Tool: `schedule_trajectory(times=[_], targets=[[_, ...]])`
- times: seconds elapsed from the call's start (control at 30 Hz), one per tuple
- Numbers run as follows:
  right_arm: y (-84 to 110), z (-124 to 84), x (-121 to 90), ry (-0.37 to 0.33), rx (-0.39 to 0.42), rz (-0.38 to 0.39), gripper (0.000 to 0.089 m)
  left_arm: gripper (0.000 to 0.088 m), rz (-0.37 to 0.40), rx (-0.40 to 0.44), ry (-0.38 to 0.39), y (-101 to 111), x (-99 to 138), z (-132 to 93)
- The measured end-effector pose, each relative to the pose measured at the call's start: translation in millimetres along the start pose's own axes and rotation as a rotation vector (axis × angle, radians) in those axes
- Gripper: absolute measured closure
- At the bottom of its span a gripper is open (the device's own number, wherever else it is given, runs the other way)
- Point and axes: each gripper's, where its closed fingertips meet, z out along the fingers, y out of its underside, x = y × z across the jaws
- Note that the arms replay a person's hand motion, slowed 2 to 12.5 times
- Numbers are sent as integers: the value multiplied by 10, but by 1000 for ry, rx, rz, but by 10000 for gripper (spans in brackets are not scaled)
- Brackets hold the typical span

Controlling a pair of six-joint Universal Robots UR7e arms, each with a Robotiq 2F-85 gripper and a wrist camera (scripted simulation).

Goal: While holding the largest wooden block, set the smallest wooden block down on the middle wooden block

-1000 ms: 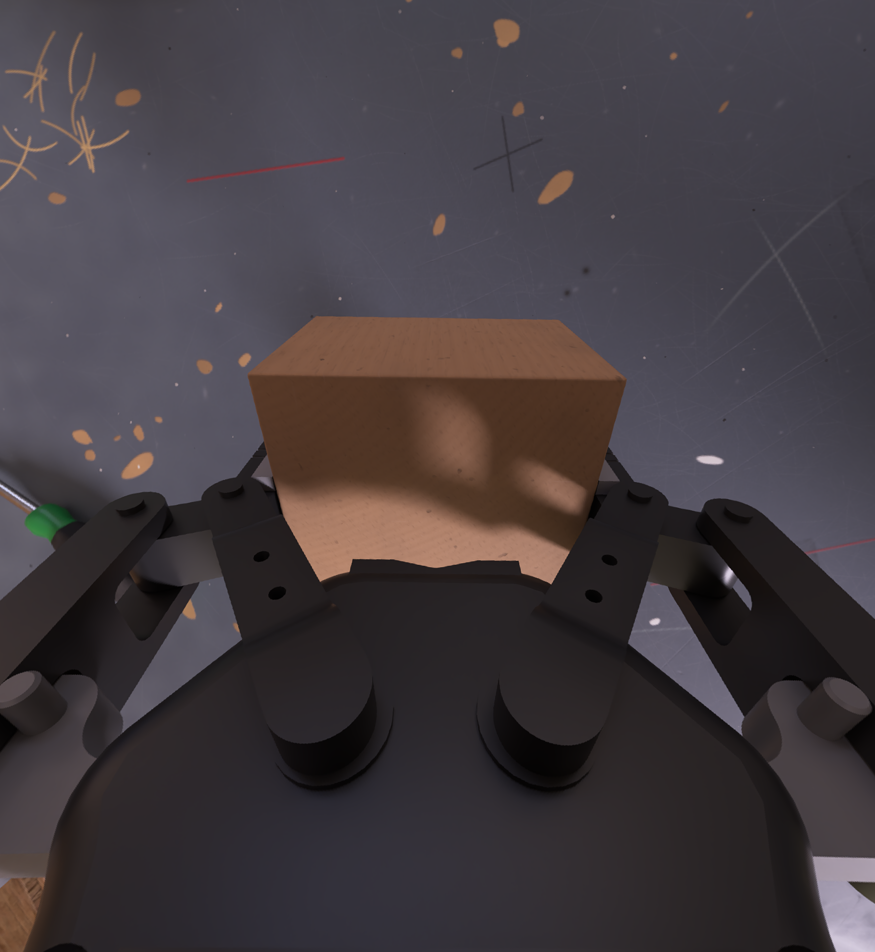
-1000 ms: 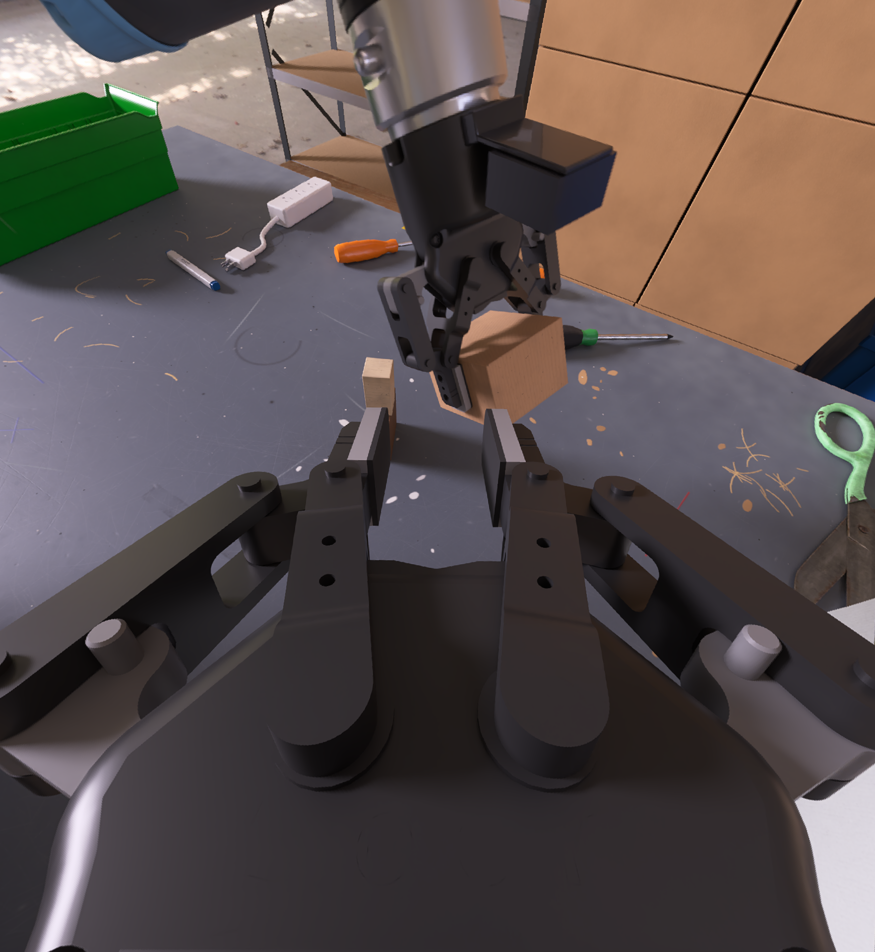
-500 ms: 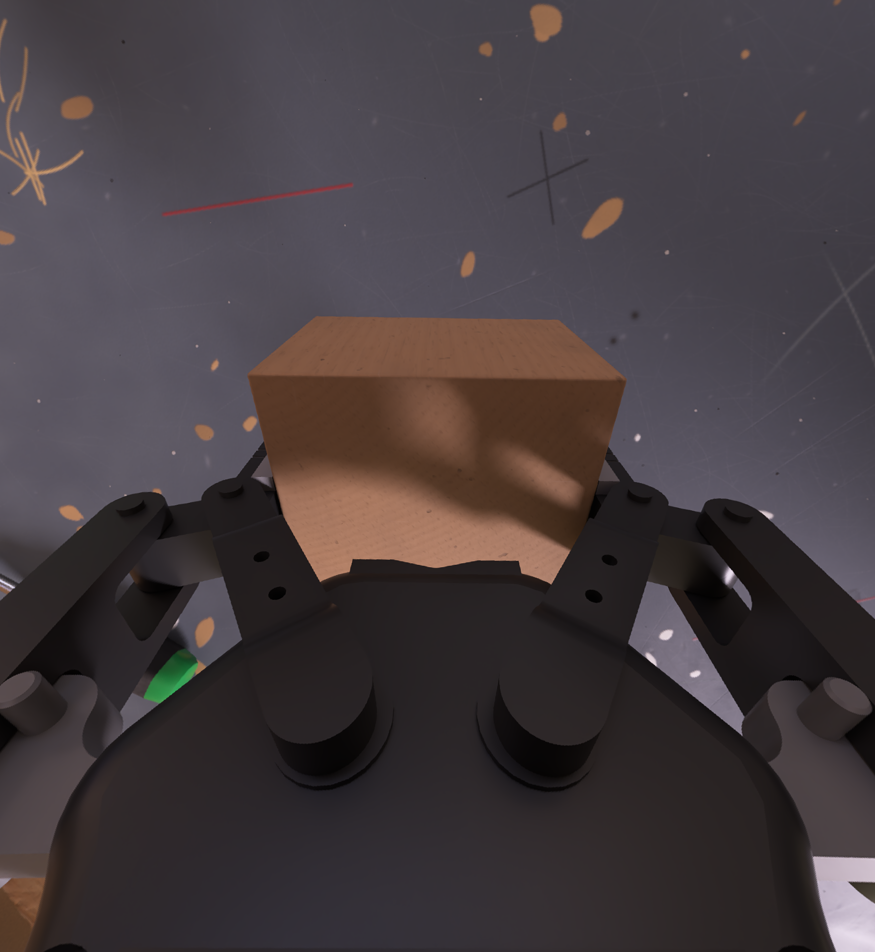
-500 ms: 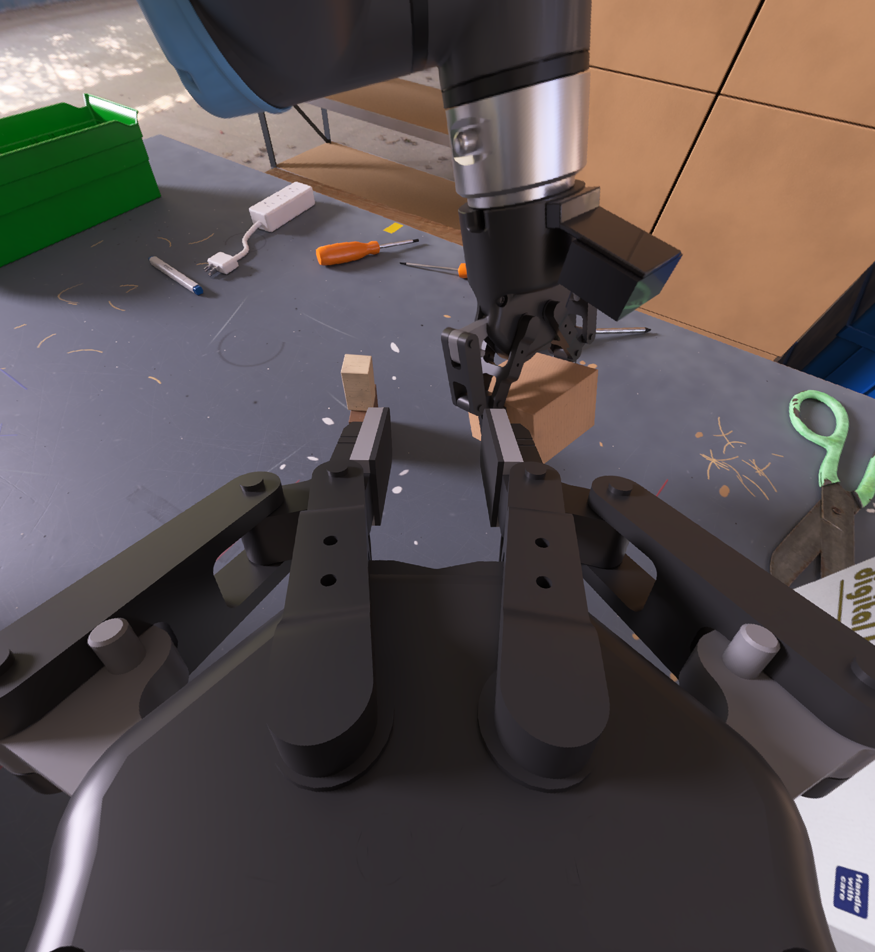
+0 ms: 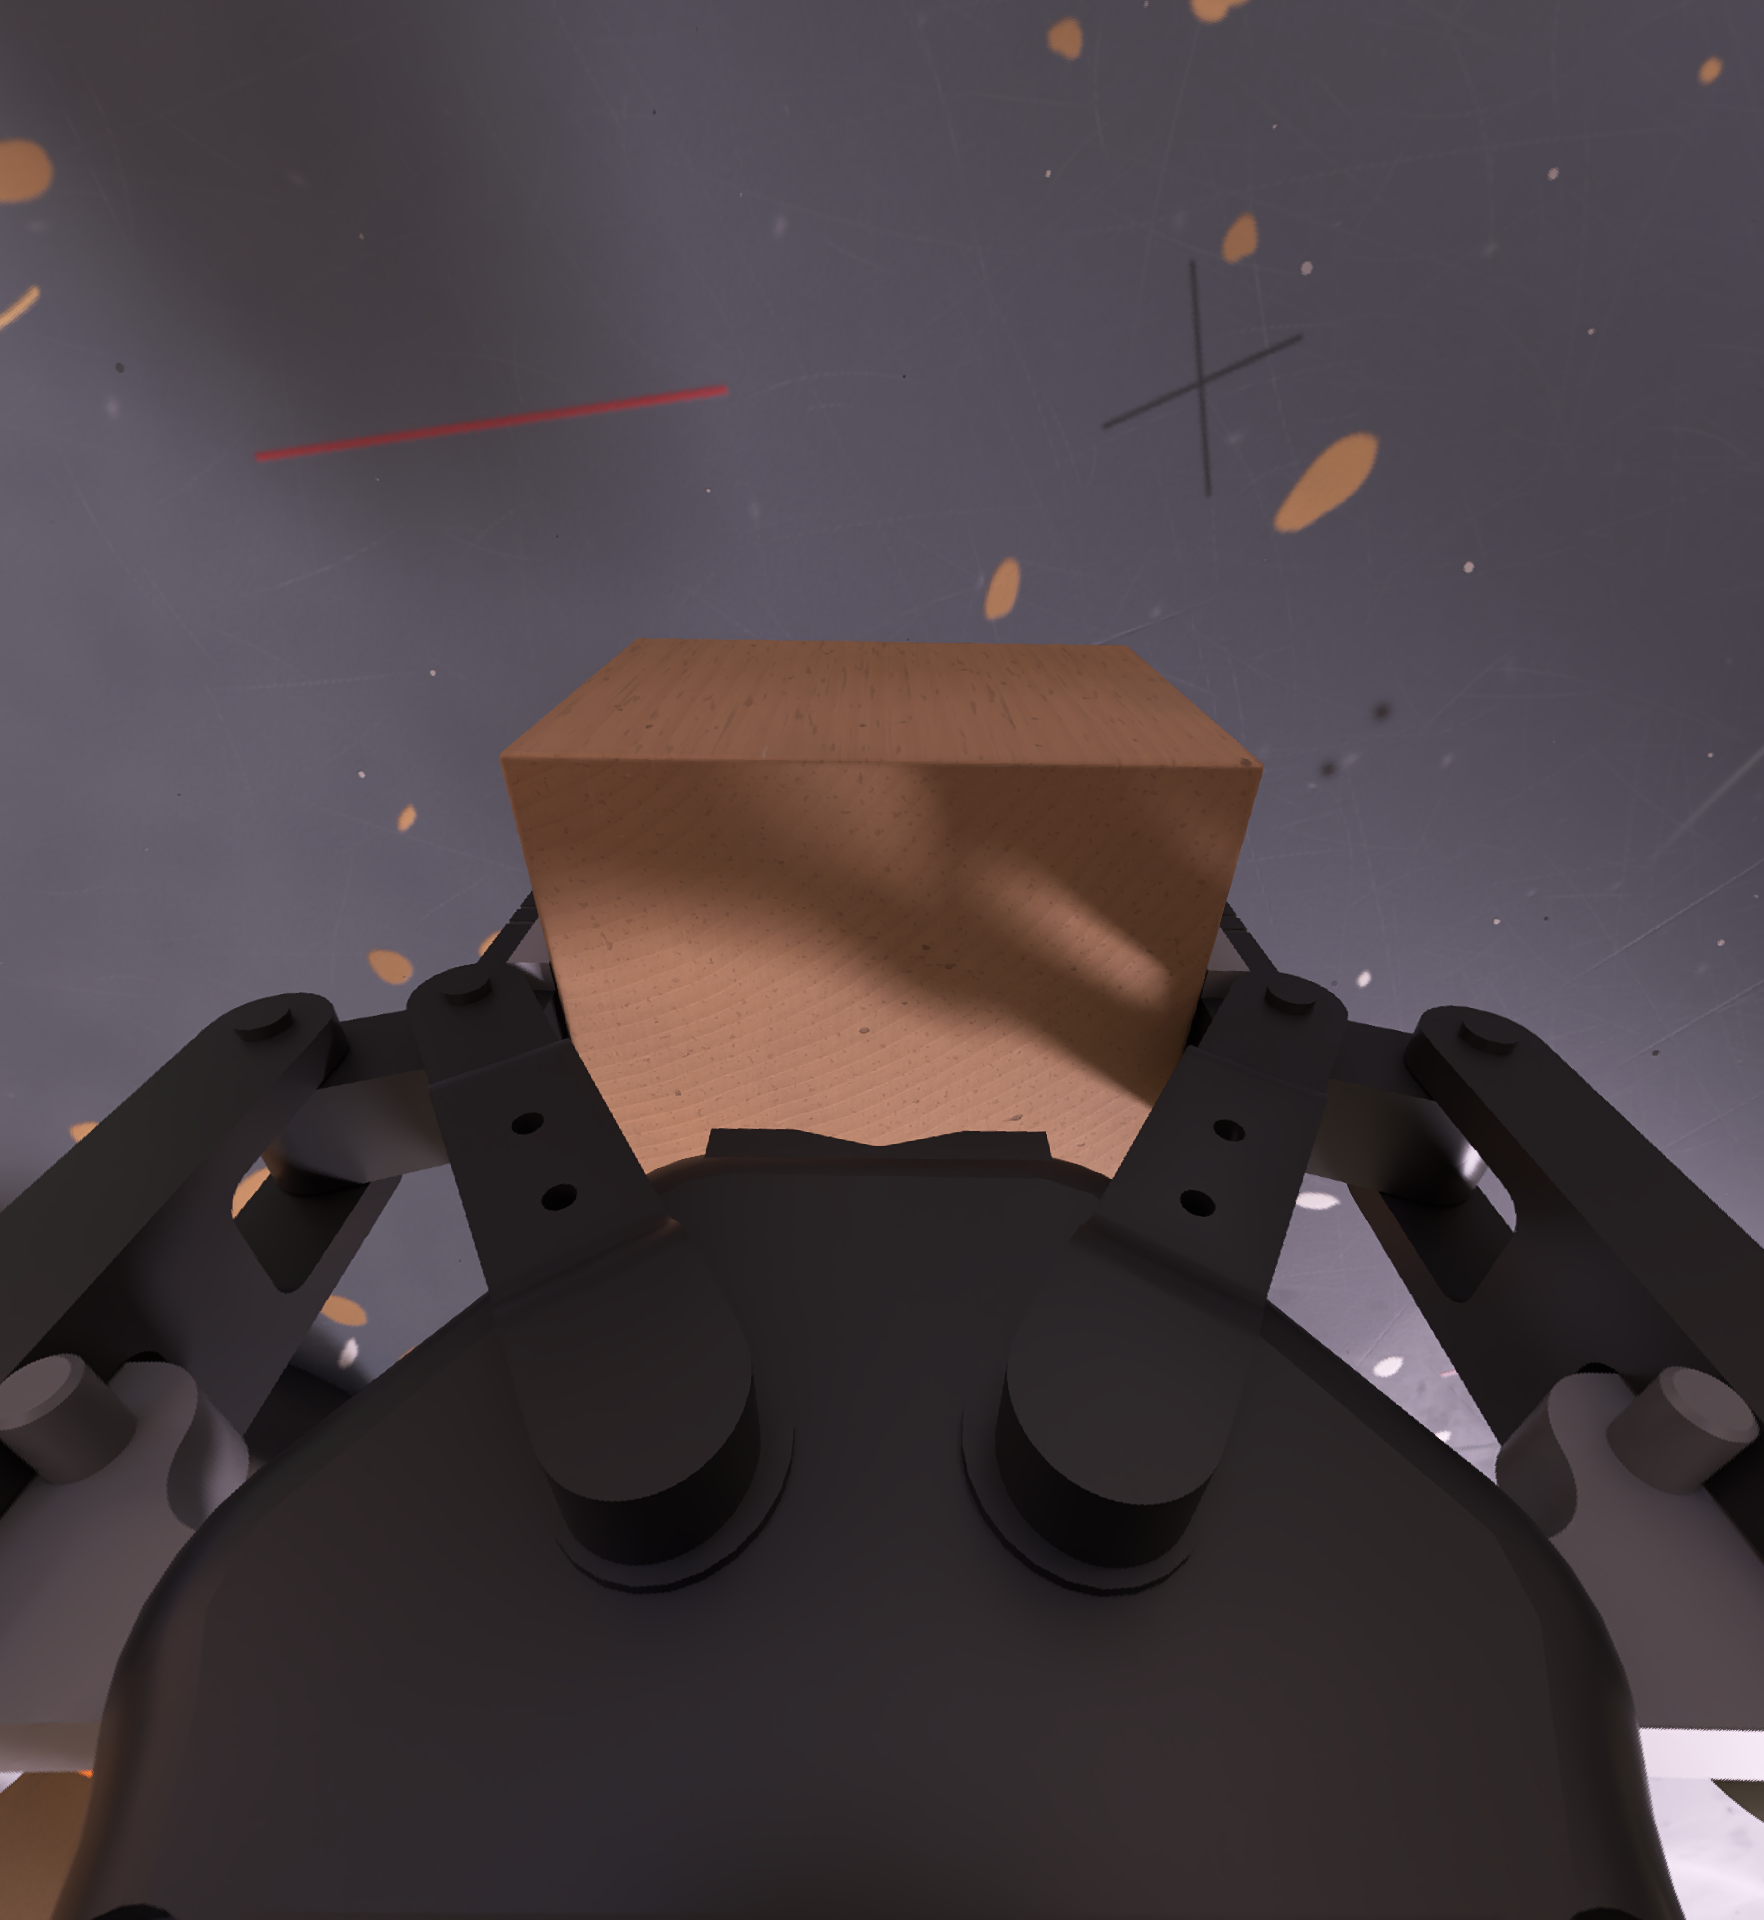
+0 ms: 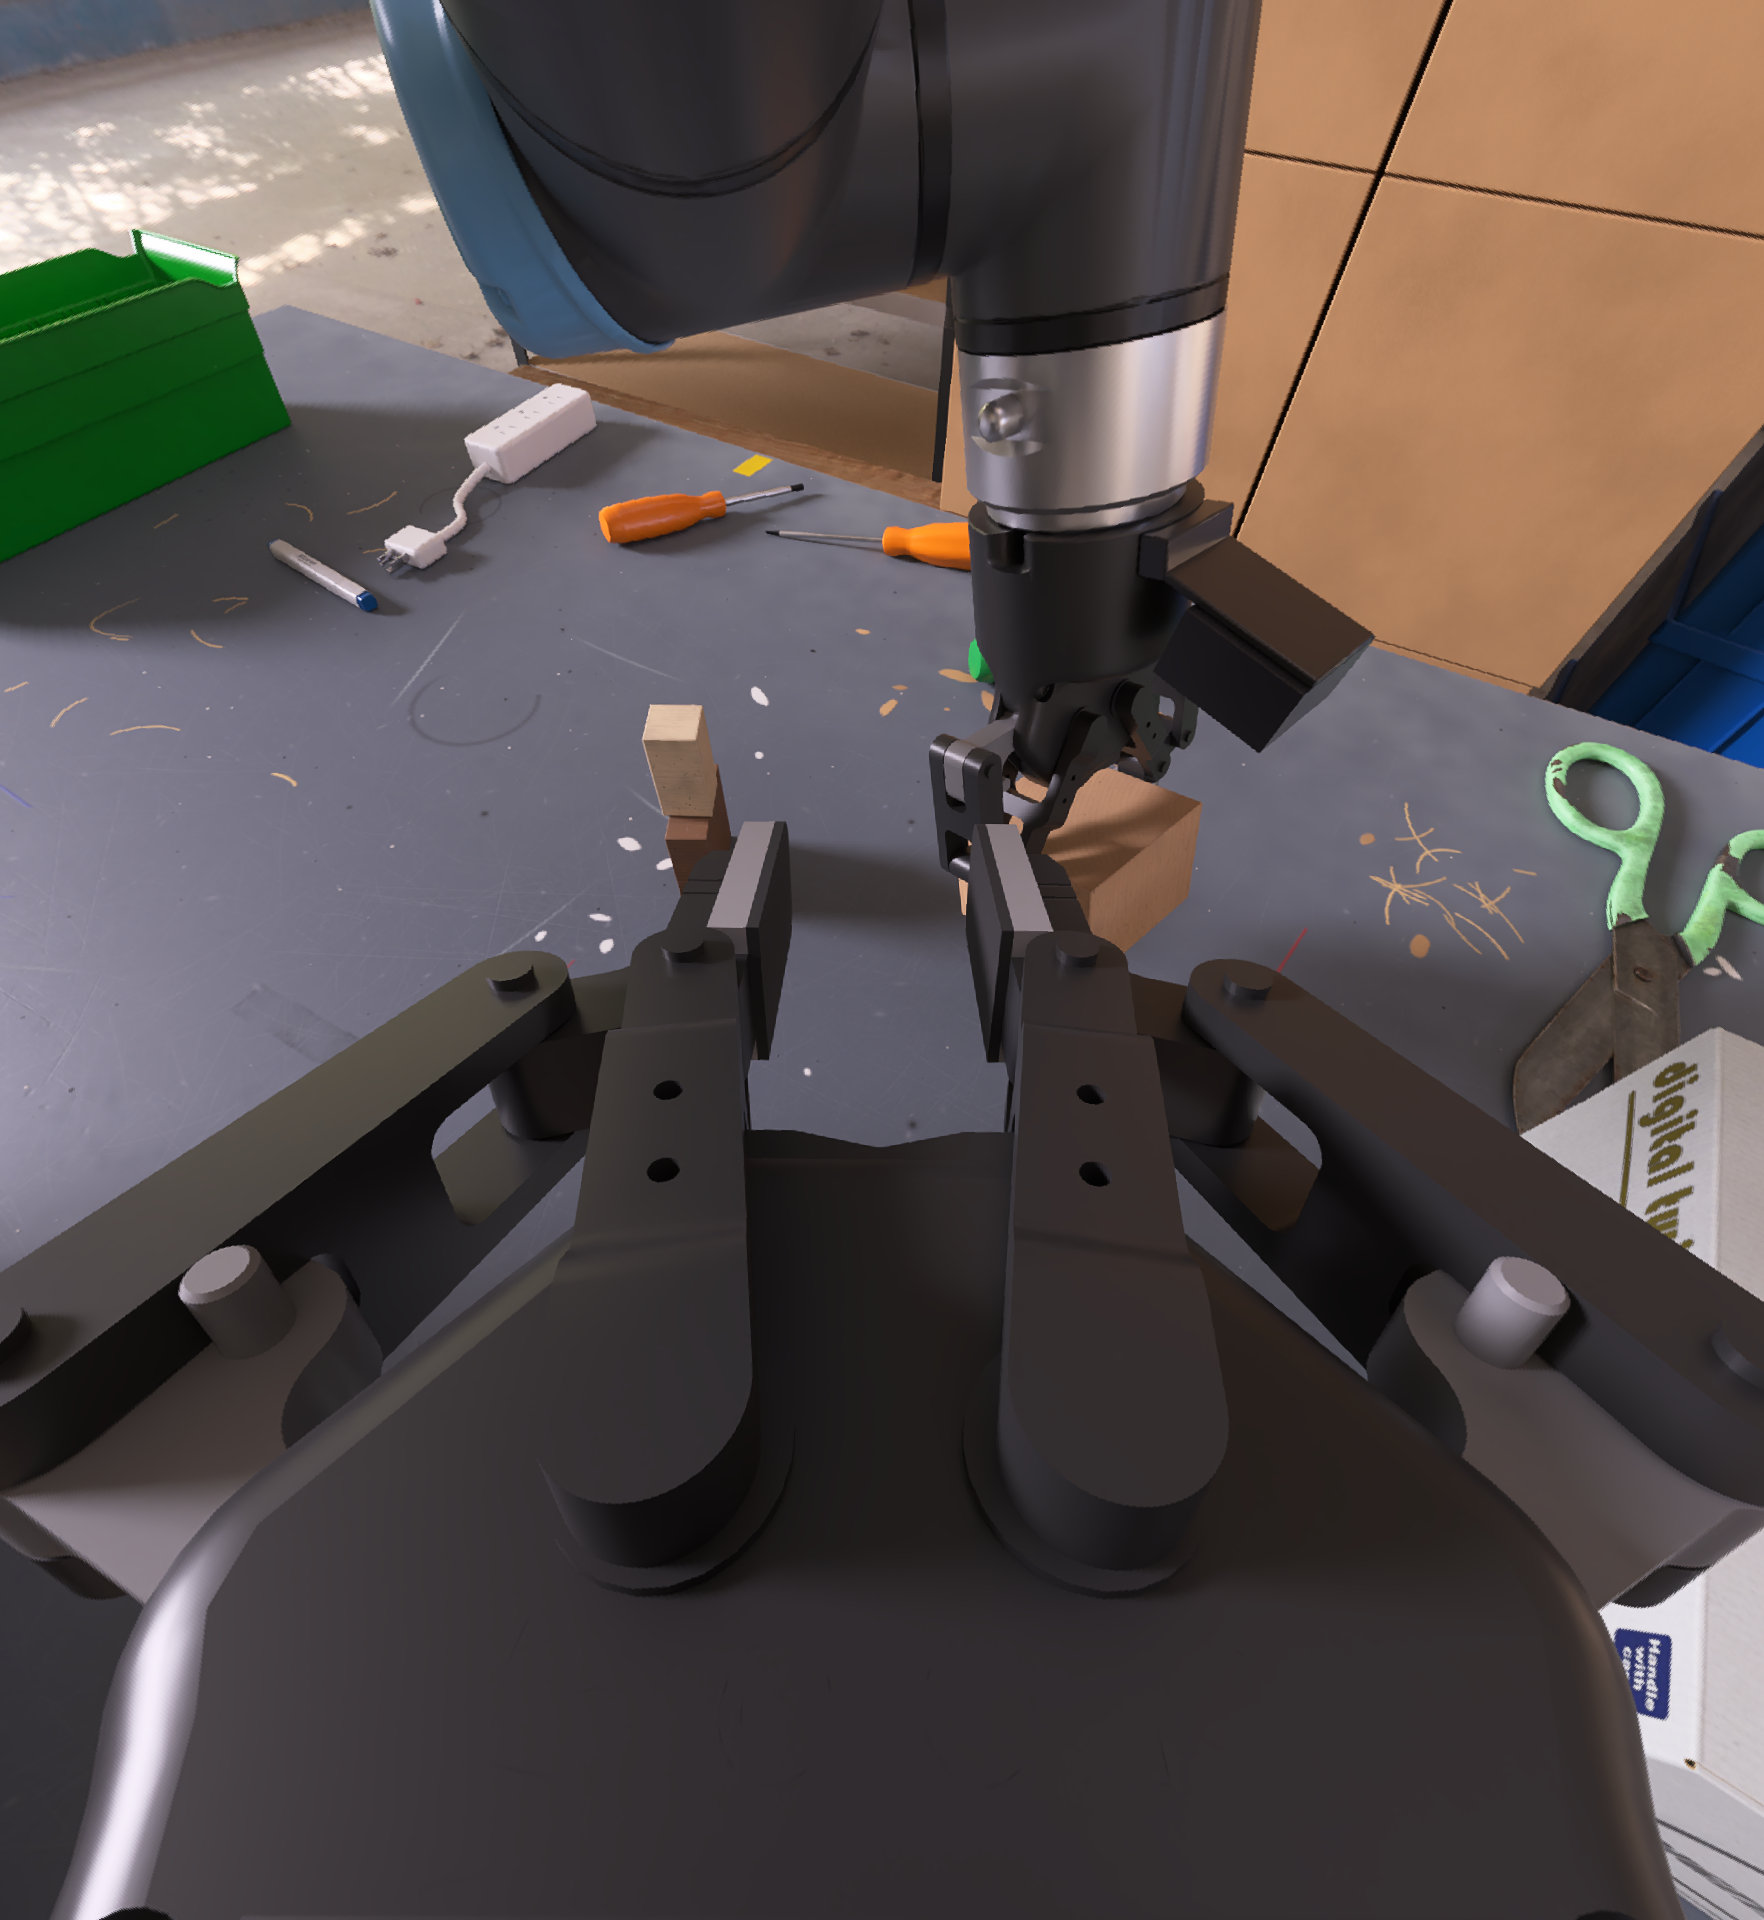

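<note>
My left claw [image 5: 880, 1039] grips the largest block [image 5: 878, 883] above the bench [image 6: 234, 883]; right claw [image 6: 878, 914] gapes empty; smallest block [image 6: 675, 758] already sits on the middle block [image 6: 696, 840]; I judge the largest block still has to be set down on the table.

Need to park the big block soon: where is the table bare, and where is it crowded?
Bare: the grey table between the green bin, the marker and the two stacked small blocks. Crowded: right side, with green-handled scissors and white box, and the far edge by the orange screwdrivers.
</note>
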Motion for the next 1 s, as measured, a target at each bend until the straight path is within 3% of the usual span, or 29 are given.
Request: schedule_trajectory(times=[0.6, 1.0], targets=[[87, -132, 127, 25, -2, 27, 586, 131, -37, -28, -4, -57, -55, 238], [66, -176, 127, 35, 6, 25, 589, 131, -35, -83, -29, 23, -79, 355]])
